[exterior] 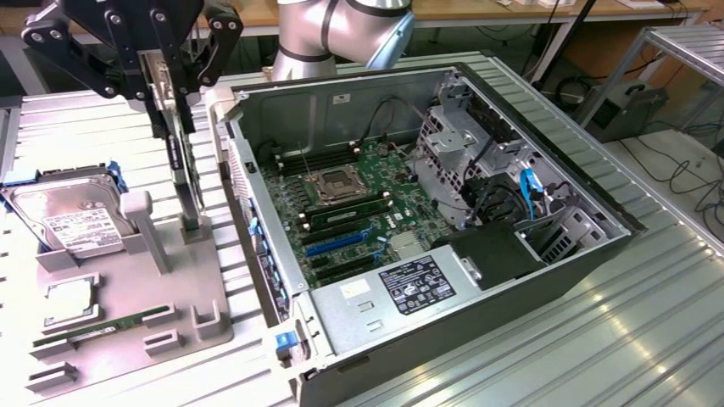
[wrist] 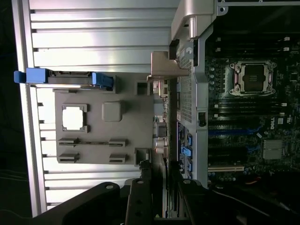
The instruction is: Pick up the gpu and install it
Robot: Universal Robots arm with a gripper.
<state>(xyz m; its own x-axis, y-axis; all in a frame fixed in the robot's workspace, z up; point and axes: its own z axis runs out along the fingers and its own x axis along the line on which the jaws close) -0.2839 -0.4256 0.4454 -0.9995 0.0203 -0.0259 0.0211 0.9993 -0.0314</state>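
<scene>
**Card in my grip, above the holder**

In the exterior view my gripper (exterior: 168, 80) sits at the upper left of the frame, its black fingers closed on the top edge of the gpu (exterior: 181, 161). The card hangs upright and edge-on below me, thin and dark, with its lower end reaching down to the slotted post of the grey holder tray (exterior: 169, 297). Whether that end touches the post or stands just clear of it I cannot tell.

On the same tray, toward the left edge of the frame, the hard drive (exterior: 68, 216) leans in its blue-edged cradle, and below it lies a square processor chip (exterior: 70, 303).

Filling the centre and right of the frame is the open computer case (exterior: 476, 280), lying on its side, with the green motherboard (exterior: 351, 212) exposed and its blue expansion slots (exterior: 334, 242) unfilled.

In the wrist view the card's edge (wrist: 163, 112) runs between the tray and the case wall.
</scene>
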